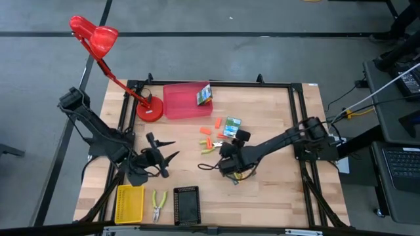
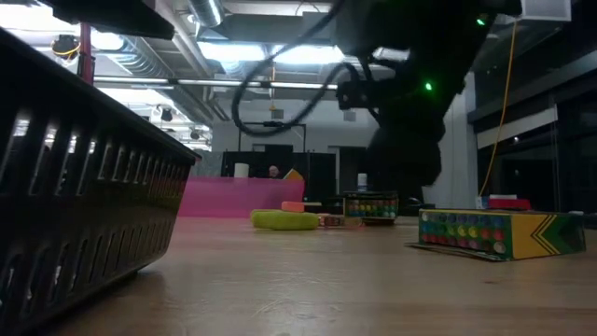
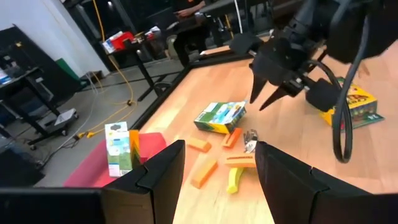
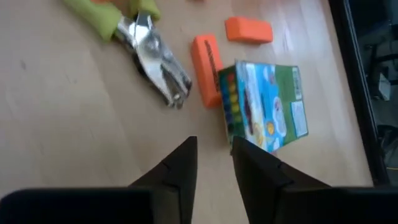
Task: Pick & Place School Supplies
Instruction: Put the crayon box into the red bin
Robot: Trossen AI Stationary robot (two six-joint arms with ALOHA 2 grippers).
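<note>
Your right pincer (image 4: 214,163) hangs over mid-desk (image 1: 275,183), fingers slightly apart and holding nothing. Just ahead lies a green-and-blue printed box (image 4: 266,106), flat, its long axis running away from the fingers. An orange piece (image 4: 207,61) lies parallel alongside, touching it. The pliers (image 4: 134,34) point their metal nose toward the box. Your left pincer (image 1: 165,152) waits spread wide at desk left.

Robotics lab — framed workbench (image 1: 275,190), exposed ceiling ducts (image 2: 140,61)
</note>
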